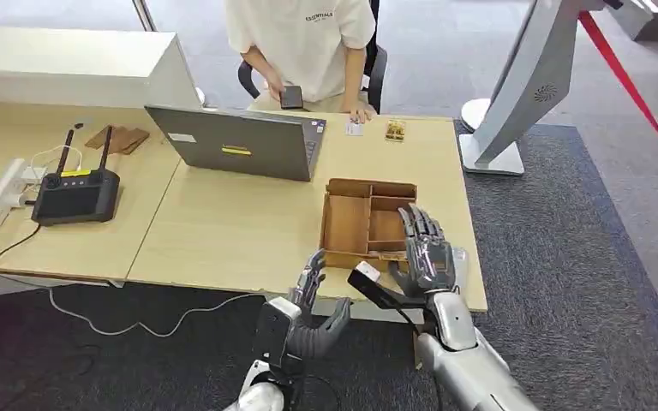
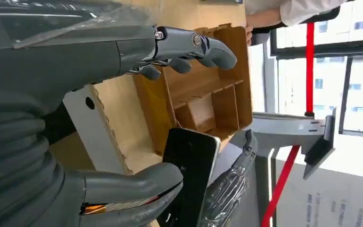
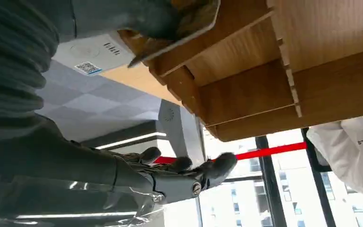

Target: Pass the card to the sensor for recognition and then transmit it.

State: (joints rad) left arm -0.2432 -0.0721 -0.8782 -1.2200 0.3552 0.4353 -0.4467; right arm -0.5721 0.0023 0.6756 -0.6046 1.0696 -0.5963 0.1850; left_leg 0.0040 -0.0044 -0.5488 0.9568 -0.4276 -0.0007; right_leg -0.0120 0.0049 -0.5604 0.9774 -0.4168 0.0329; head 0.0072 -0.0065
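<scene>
right robot hand open, card by its thumb | left robot hand fingers apart, empty | wooden tray beside

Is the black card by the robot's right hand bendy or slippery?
Probably stiff: the card looks straight by the open right hand without drooping. Its face looks glossy, so maybe slippery. It looks thin, so likely light.
</scene>
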